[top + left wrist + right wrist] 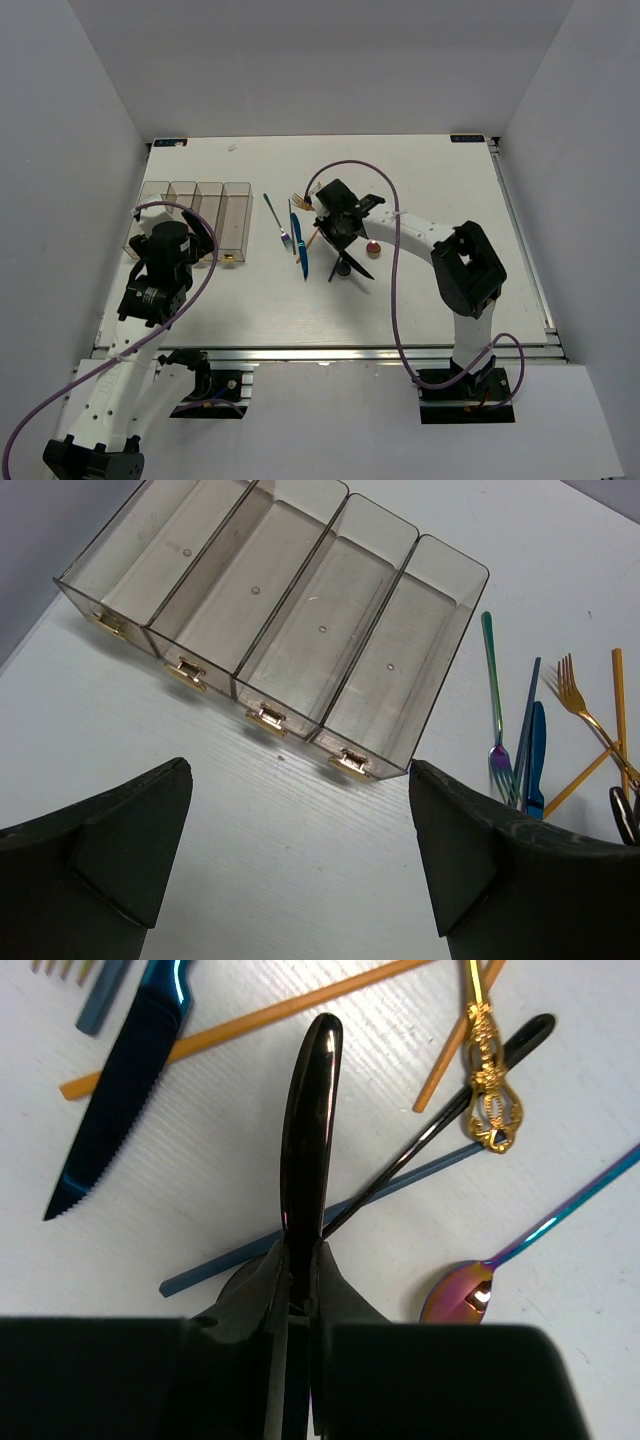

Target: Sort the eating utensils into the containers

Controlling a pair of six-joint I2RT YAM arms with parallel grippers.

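The eating utensils lie in a loose heap at mid-table, right of the containers (238, 186), a row of clear narrow bins. My right gripper (300, 1260) is shut on the handle of a glossy black utensil (305, 1110), which sticks out forward over the heap. Under it lie a blue knife (120, 1110), an orange stick (250, 1020), a blue stick (330, 1210), a thin black utensil (500, 1055), a gold ornate handle (487, 1080) and an iridescent spoon (460, 1290). My left gripper (300, 820) is open above bare table just in front of the containers (440, 630), holding nothing.
In the left wrist view a teal fork (492, 690), a blue knife (537, 750), a gold fork (580, 705) and orange sticks (620, 710) lie right of the bins. All the bins look empty. Grey walls enclose the table on three sides.
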